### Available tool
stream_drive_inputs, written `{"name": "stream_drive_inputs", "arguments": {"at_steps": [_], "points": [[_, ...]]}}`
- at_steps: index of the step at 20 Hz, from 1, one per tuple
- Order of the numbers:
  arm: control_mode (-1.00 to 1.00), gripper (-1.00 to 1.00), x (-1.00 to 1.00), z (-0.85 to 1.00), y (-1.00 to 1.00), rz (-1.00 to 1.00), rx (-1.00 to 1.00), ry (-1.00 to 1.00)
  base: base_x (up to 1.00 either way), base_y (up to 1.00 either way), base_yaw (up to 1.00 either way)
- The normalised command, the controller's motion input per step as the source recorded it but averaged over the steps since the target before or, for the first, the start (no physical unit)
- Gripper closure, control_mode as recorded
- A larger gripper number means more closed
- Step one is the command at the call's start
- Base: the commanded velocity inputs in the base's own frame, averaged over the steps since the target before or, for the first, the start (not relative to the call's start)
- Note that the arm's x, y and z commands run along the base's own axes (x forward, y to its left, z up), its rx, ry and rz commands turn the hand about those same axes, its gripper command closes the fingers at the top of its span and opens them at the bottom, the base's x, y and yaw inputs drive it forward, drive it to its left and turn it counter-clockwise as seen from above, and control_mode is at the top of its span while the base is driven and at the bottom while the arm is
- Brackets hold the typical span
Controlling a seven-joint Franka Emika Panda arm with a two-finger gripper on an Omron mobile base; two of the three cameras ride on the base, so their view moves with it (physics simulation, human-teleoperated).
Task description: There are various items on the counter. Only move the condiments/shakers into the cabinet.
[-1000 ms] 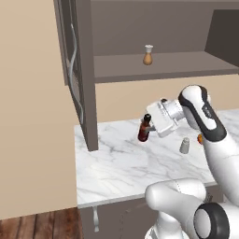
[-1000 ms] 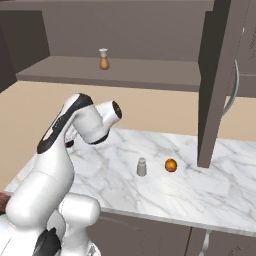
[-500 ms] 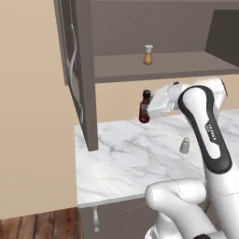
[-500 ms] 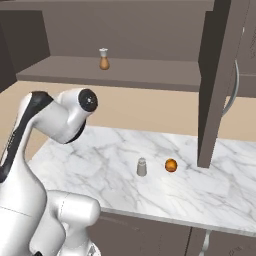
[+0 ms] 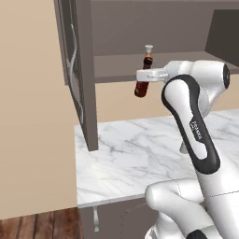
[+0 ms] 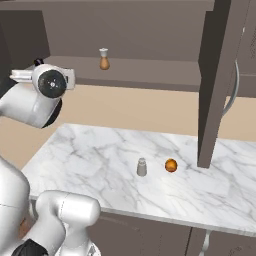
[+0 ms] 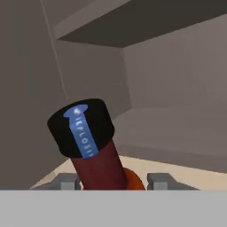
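I'm holding the slim dark red bottle [image 5: 142, 83] in my claw [image 5: 145, 74] clamped round it, glossy black cap, tilted, by the cabinet [image 5: 140, 65] shelf, above the marble table [image 5: 130, 149].

The dark red sauce bottle [image 5: 142, 83] with a black cap is held in the air, a little tilted, in front of the edge of the shelf of the cabinet [image 5: 186, 28], whose door stands open. The tan shaker [image 6: 104, 60] with a white top stands upright on that shelf. The small grey shaker [image 6: 142, 167] stands on the white marble counter [image 6: 100, 150], just beside the small orange fruit [image 6: 171, 165], not touching it.
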Motion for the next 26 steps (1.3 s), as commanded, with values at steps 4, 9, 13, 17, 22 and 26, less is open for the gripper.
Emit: {"name": "stream_drive_inputs", "arguments": {"at_steps": [4,9,13,17,22,26], "points": [[-1.0,1.0,0.29,0.87,0.0,-0.24,0.18,0.17,0.0,0.0,0.0],[-1.0,1.0,0.09,0.07,0.01,-0.04,-0.01,0.02,0.0,0.0,0.0],[-1.0,1.0,0.32,0.0,0.0,-0.03,-0.01,-0.01,0.0,0.0,0.0],[-1.0,1.0,0.71,0.0,0.0,-0.1,-0.04,0.0,0.0,0.0,0.0],[-1.0,1.0,0.82,0.0,0.0,-0.14,-0.01,0.0,0.0,0.0,0.0],[-1.0,1.0,0.79,0.0,0.0,-0.13,0.0,0.0,0.0,0.0,0.0]]}}
